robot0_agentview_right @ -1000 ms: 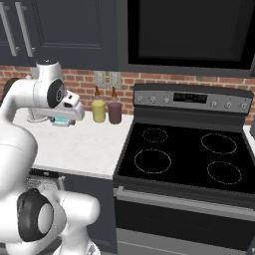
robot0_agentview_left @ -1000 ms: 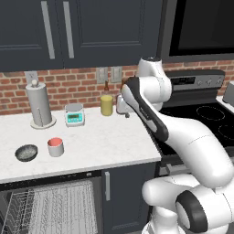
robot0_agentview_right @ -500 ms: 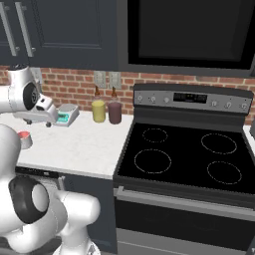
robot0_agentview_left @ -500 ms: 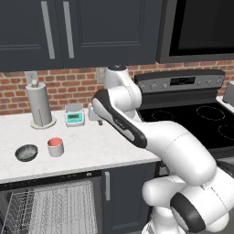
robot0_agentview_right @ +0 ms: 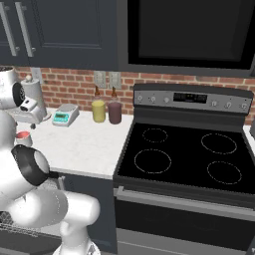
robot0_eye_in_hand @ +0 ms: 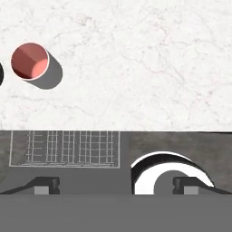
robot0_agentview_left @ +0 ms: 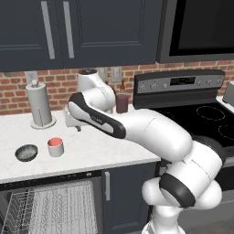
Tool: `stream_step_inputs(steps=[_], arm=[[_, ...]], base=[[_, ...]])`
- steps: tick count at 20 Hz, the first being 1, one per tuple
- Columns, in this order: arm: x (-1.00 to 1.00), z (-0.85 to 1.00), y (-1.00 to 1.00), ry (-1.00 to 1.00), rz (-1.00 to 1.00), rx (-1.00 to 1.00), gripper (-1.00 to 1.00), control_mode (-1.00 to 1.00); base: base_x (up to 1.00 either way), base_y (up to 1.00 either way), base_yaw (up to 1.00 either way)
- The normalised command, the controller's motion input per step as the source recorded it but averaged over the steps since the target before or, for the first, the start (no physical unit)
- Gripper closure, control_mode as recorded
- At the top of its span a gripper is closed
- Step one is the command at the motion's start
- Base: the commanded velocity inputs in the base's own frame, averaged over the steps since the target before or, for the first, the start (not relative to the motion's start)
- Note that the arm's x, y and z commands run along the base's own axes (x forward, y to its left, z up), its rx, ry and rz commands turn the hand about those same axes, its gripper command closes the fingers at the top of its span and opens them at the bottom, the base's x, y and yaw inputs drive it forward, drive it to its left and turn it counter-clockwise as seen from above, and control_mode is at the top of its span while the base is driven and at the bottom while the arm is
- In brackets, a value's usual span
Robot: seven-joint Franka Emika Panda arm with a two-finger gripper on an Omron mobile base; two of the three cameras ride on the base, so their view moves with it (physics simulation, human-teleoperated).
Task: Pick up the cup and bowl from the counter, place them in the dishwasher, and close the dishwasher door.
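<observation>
The cup (robot0_agentview_left: 55, 146), short and white with a salmon inside, stands on the white marbled counter (robot0_agentview_left: 105, 148) near its front edge. The bowl (robot0_agentview_left: 26, 152), dark grey and speckled, sits just to its left. My gripper (robot0_agentview_left: 75, 127) hangs open and empty above the counter, a little behind and to the right of the cup. In the hand view the cup (robot0_eye_in_hand: 30, 61) is at the upper left, a sliver of the bowl (robot0_eye_in_hand: 1, 74) is at the left edge, and the fingertips (robot0_eye_in_hand: 45, 186) stand wide apart. The dishwasher (robot0_agentview_left: 50, 205) is open below, its wire rack (robot0_eye_in_hand: 68, 147) showing.
A paper towel holder (robot0_agentview_left: 40, 106) stands at the back left. A small scale (robot0_agentview_right: 66, 114), a yellow bottle (robot0_agentview_right: 98, 110) and a maroon bottle (robot0_agentview_right: 115, 112) line the brick wall. The black stovetop (robot0_agentview_right: 184, 159) lies to the right.
The arm has swung left along the counter, from beside the bottles to a spot over the counter near the cup. The jaws stayed open. Cup and bowl have not moved.
</observation>
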Motion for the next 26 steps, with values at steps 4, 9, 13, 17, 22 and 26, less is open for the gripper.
stream_step_inputs(steps=[4, 9, 13, 17, 22, 26], arm=[[0.0, -0.01, 0.11, 0.02, 0.0, 0.0, -1.0, -1.0], [0.0, 0.0, 0.0, 0.0, 0.0, 0.0, -1.0, -1.0], [0.33, -0.24, 0.23, 0.01, 0.01, 0.0, -1.0, -1.0], [0.54, -0.45, 0.0, 0.0, 0.03, 0.0, -1.0, -1.0], [0.35, -0.35, 0.0, 0.0, 0.02, 0.0, -1.0, -1.0], [0.25, -0.21, 0.39, 0.0, 0.02, -0.02, -1.0, -1.0]], base=[[0.0, 0.0, 0.0], [0.0, 0.0, 0.0], [0.0, 0.0, 0.0], [0.0, 0.0, 0.0], [0.0, 0.0, 0.0], [0.0, 0.0, 0.0]])
